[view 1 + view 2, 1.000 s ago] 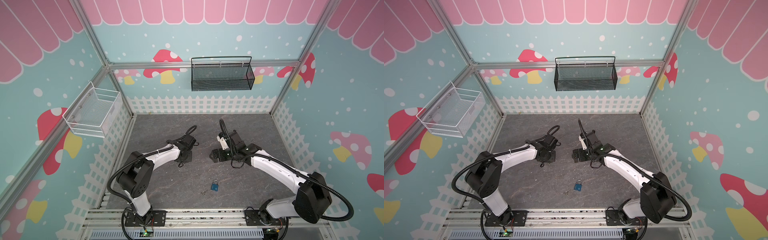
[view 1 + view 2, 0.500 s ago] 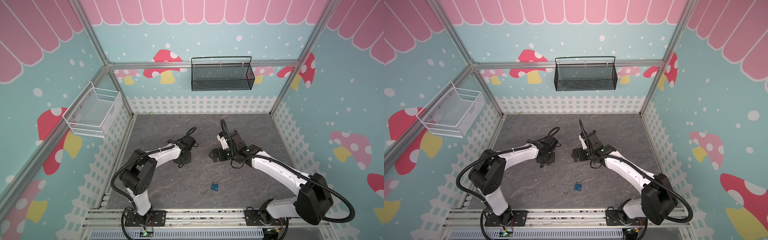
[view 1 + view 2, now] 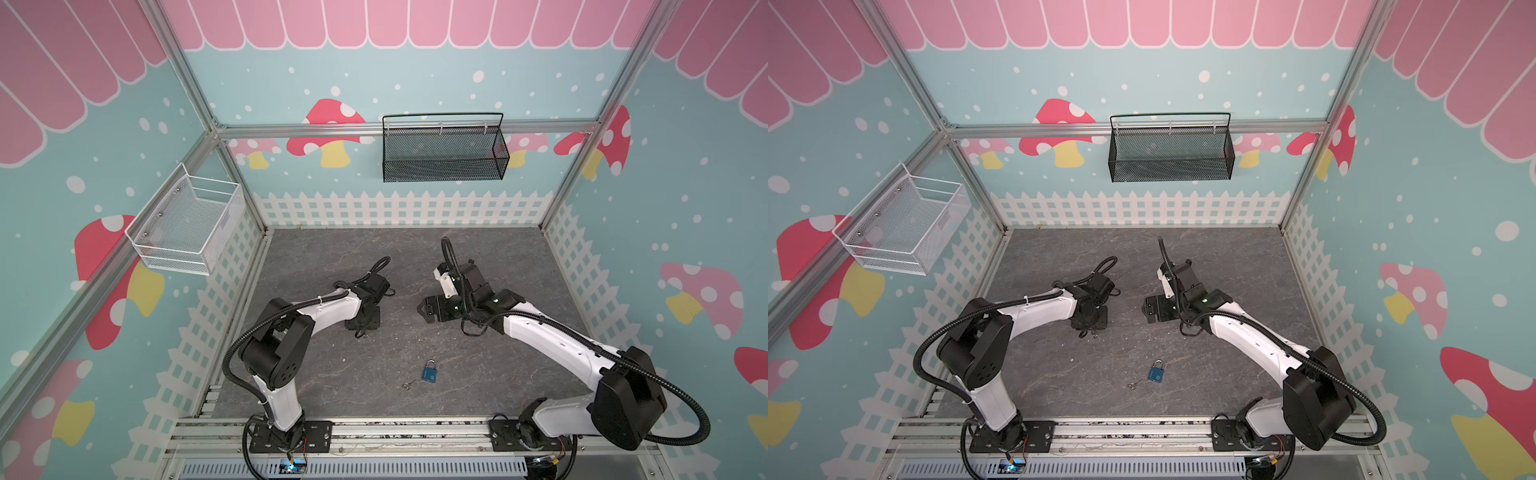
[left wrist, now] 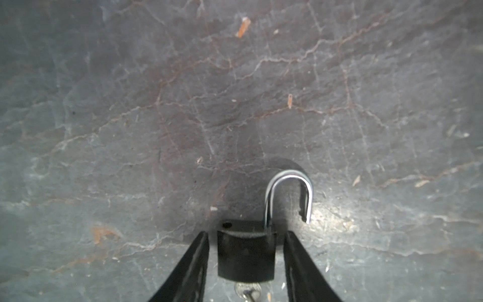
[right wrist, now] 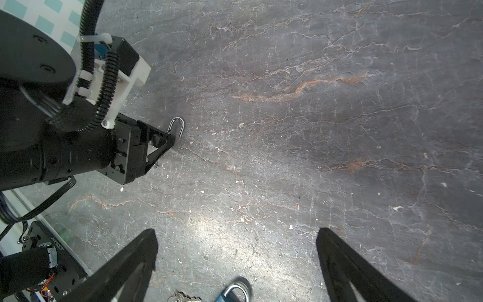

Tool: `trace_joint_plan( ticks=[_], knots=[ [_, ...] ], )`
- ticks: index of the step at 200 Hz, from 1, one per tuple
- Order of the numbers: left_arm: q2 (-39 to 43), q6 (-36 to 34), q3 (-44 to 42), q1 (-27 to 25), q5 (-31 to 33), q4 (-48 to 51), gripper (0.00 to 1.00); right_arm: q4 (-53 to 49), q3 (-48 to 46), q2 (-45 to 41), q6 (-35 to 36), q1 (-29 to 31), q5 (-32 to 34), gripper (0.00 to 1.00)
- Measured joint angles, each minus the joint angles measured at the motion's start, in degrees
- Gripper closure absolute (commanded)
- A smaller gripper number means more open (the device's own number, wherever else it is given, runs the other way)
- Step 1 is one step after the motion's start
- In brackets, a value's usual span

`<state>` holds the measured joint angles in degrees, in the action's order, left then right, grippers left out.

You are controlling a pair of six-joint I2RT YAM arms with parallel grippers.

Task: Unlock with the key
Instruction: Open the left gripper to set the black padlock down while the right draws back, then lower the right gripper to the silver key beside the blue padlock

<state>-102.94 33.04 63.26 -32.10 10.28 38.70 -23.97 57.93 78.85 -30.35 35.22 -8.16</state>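
Padlock (image 4: 245, 253), black, flat on bench (image 4: 130, 104). Shackle (image 4: 288, 193) swung free, key (image 4: 248, 290) in keyway: unlock looks done. Left gripper (image 4: 245, 235) straddles body, released, gaps both sides. Right gripper (image 5: 237, 234) spread wide, empty, over blue padlock (image 5: 227, 295) and loose keys (image 5: 183, 298), likely next.
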Motion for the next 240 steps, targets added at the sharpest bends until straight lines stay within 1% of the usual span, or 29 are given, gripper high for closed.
trace_joint_plan(
  ticks=[8,17,46,66,87,116,157,171,201,240],
  knots=[
    [0.37,0.04,-0.15,0.02,0.02,0.0,0.36,-0.17,0.13,0.0,0.09,0.0,-0.59,0.03],
    [1.11,-0.02,-0.42,0.11,0.0,-0.04,0.34,-0.63,0.57,0.04,0.2,0.0,-1.51,0.03],
    [6.64,0.66,-2.43,0.28,-1.11,-0.72,0.34,-1.66,2.69,0.55,0.31,0.13,-4.55,0.03],
    [13.73,1.6,-4.59,0.33,-2.45,-1.44,0.33,-2.16,2.86,0.55,-0.26,1.05,-5.53,0.02],
    [21.88,2.8,-7.48,0.33,-4.15,-2.38,0.34,-3.91,2.86,0.57,-2.19,3.61,-5.77,0.0],
    [31.78,4.04,-11.56,0.48,-6.82,-3.02,0.34,-7.21,2.86,1.07,-6.78,9.09,-4.87,0.06],
    [41.46,4.98,-14.86,1.2,-10.8,-2.75,0.34,-10.4,1.33,1.73,-16.17,17.49,-3.43,0.12],
    [43.8,5.18,-15.02,1.51,-11.76,-2.27,0.34,-10.95,-0.04,1.73,-19.8,19.63,-3.08,0.12],
    [47.98,5.16,-15.04,2.54,-13.49,-1.03,0.34,-10.71,-3.04,2.45,-26.01,24.04,-2.97,0.18],
    [50.56,5.18,-15.78,3.82,-15.39,-0.63,0.34,-9.84,-3.21,8.57,-30.49,28.72,-3.13,0.2]
  ],
)
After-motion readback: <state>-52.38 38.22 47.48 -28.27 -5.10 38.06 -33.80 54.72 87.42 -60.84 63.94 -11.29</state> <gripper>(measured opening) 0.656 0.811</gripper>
